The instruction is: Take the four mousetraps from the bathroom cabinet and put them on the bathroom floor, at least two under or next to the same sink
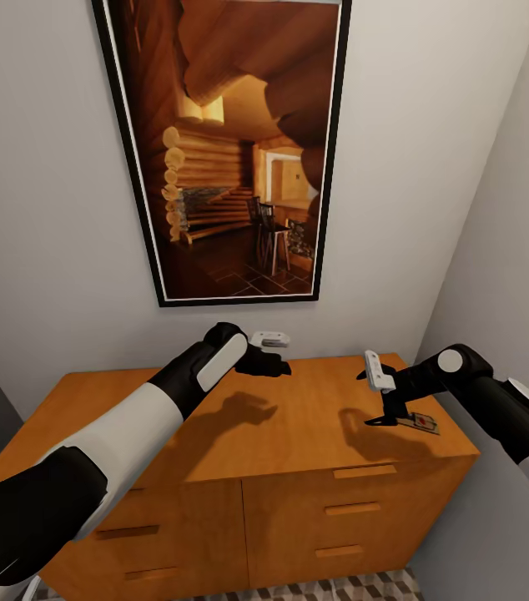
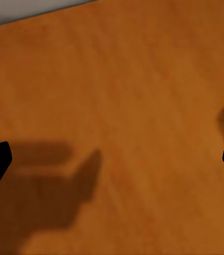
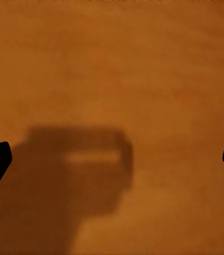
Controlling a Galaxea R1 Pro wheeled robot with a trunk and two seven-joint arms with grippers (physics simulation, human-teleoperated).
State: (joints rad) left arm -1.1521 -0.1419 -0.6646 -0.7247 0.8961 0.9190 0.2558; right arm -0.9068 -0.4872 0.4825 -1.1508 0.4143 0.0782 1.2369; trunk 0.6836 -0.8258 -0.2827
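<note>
Head view: one mousetrap (image 1: 420, 422) lies near the cabinet's (image 1: 214, 434) right edge, seemingly just beside the right gripper (image 1: 380, 411); both grippers spread, left gripper (image 1: 274, 365) hovering at the back edge.

**Picture, Walls and a White Device**

1 tall framed picture (image 1: 229, 150) with a black frame hangs on the pale grey back wall (image 1: 39, 209); it shows a log-cabin interior with stairs and chairs. A second grey wall (image 1: 506, 250) meets it at the right. A small white device (image 1: 270, 339) sits on the left gripper.

Both arms hovered over the orange-brown cabinet (image 1: 214, 434). The right gripper (image 1: 385, 409) hung beside a mousetrap (image 1: 419, 422) near the top's right edge, the left gripper (image 1: 269, 364) farther back.
</note>
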